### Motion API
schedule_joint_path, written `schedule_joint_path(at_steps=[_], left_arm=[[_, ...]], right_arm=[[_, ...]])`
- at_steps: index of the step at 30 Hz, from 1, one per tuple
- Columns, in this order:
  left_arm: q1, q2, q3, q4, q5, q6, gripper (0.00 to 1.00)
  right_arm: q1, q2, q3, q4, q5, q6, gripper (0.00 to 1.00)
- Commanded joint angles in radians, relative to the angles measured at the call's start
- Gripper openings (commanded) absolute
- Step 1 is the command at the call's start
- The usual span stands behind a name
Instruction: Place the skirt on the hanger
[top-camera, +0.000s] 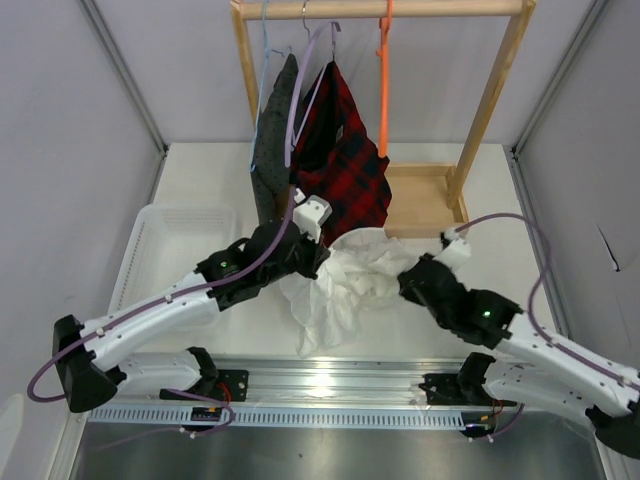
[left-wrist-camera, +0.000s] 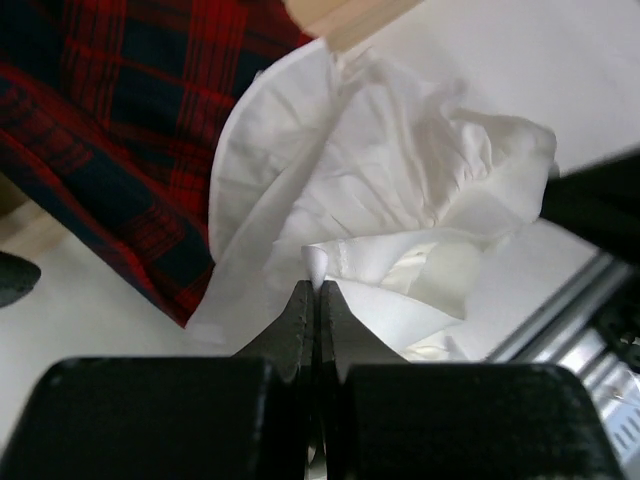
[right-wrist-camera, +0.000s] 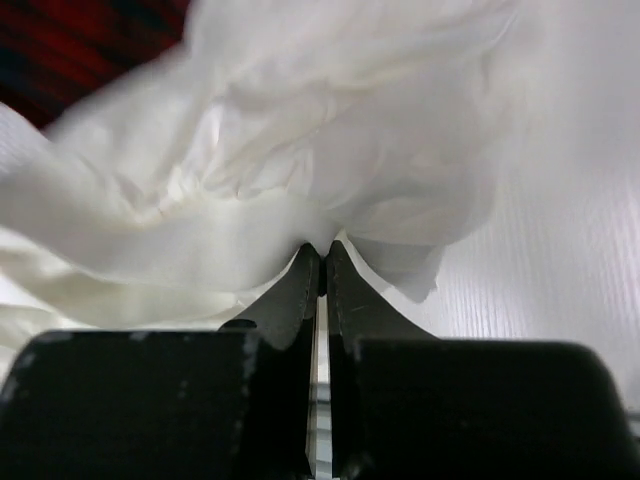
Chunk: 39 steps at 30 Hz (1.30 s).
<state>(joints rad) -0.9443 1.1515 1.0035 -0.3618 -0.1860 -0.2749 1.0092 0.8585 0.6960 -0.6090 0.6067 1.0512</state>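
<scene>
Our left gripper (left-wrist-camera: 318, 290) has its jaws pressed together on a hemmed fold of the skirt (top-camera: 345, 280). Our right gripper (right-wrist-camera: 322, 250) is likewise pinched tight on a bunch of the same cloth from the other side. Between the two, the skirt sits crumpled low over the table (top-camera: 200, 170), with one loose tail trailing toward the near edge.

We judge it light, limp and shapeless: thin white crinkled fabric with gathered ruffles, likely to sag and slide out of a shallow pinch. We would want the waistband, spread wide between both grippers, though we cannot tell which edge is the waist.

Behind it hangs a red-and-black plaid garment (top-camera: 345, 160). Just beside that, the thin orange hanger (top-camera: 383, 90), smooth and bare, dangles from the wooden rack (top-camera: 492, 100).
</scene>
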Motion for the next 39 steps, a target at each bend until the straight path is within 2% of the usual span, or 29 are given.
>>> schedule_joint_path(at_steps=[1, 7, 12, 14, 17, 19, 23, 25, 28, 29, 31, 32, 35, 38, 39], left_arm=[[0.007, -0.065, 0.096, 0.007, 0.085, 0.045, 0.00], [-0.004, -0.088, 0.156, 0.038, 0.178, 0.060, 0.00], [-0.008, -0.085, 0.159, 0.066, 0.134, 0.078, 0.00], [-0.010, -0.067, 0.149, 0.069, 0.088, 0.077, 0.00], [-0.008, -0.050, 0.063, 0.127, 0.037, 0.037, 0.00], [-0.008, -0.044, -0.041, 0.202, 0.017, -0.016, 0.00], [-0.008, -0.016, -0.222, 0.345, -0.030, -0.089, 0.00], [-0.008, -0.007, -0.306, 0.452, -0.033, -0.098, 0.04], [-0.007, 0.020, -0.368, 0.524, -0.018, -0.109, 0.11], [-0.007, 0.024, -0.374, 0.531, -0.012, -0.113, 0.20], [-0.007, 0.021, -0.393, 0.543, -0.006, -0.116, 0.28], [-0.007, 0.011, -0.396, 0.543, -0.003, -0.116, 0.37], [-0.007, -0.044, -0.398, 0.535, 0.008, -0.112, 0.52], [-0.007, -0.104, -0.355, 0.495, 0.058, -0.089, 0.53], [-0.007, -0.130, -0.345, 0.476, 0.113, -0.084, 0.53]], right_arm=[[-0.107, -0.102, 0.149, -0.146, 0.024, -0.163, 0.00], [-0.294, -0.087, 0.392, -0.233, -0.091, -0.371, 0.00], [-0.450, -0.004, 0.568, -0.250, -0.148, -0.523, 0.00], [-0.552, 0.040, 0.603, -0.247, -0.270, -0.563, 0.00], [-0.613, 0.048, 0.535, -0.224, -0.384, -0.565, 0.00], [-0.618, 0.037, 0.473, -0.216, -0.400, -0.550, 0.00], [-0.617, -0.038, 0.237, -0.155, -0.468, -0.499, 0.00], [-0.609, -0.067, 0.168, -0.134, -0.493, -0.488, 0.00], [-0.586, -0.102, 0.077, -0.107, -0.533, -0.458, 0.00], [-0.577, -0.101, 0.066, -0.113, -0.529, -0.453, 0.00], [-0.551, -0.085, 0.053, -0.126, -0.498, -0.442, 0.00], [-0.540, -0.079, 0.053, -0.124, -0.493, -0.439, 0.00], [-0.514, -0.041, 0.068, -0.130, -0.453, -0.415, 0.00], [-0.512, -0.003, 0.095, -0.129, -0.427, -0.416, 0.00], [-0.514, 0.005, 0.103, -0.127, -0.421, -0.421, 0.00]])
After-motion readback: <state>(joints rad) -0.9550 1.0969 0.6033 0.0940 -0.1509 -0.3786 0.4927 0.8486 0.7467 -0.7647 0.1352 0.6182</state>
